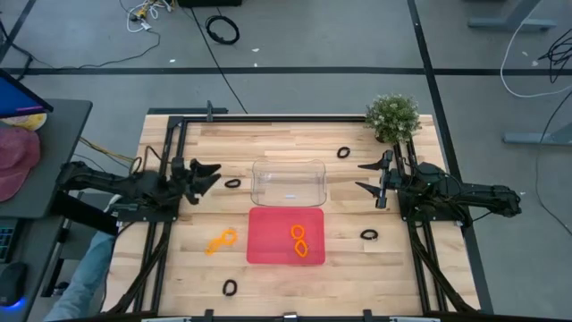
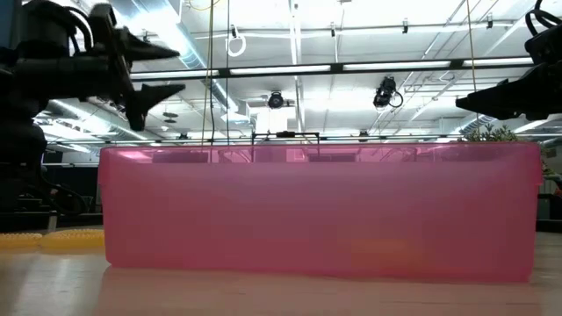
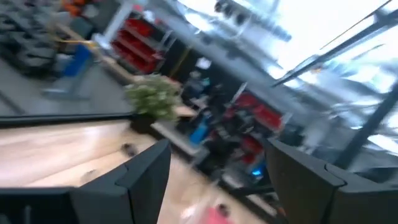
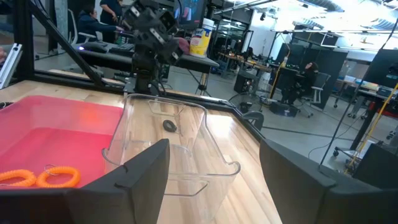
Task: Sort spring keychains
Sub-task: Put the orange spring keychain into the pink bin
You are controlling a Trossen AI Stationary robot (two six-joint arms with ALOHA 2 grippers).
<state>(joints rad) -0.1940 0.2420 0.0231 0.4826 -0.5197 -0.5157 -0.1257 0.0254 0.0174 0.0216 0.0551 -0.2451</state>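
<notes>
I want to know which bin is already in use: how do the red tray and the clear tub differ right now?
The red tray is tinted and see-through only faintly; the clear tub is colourless. The red tray holds orange keychains; the clear tub looks empty. The red tray sits nearer the table's front edge, the clear tub just behind it. Both are rectangular, open-topped, and lie between the two open grippers, left and right.

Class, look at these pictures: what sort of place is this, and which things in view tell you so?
Most likely a robotics lab or workshop: a wooden worktable with two robot arms, loose cables across a taped concrete floor, and, in the right wrist view, more workbenches under open ceiling lights.
</notes>
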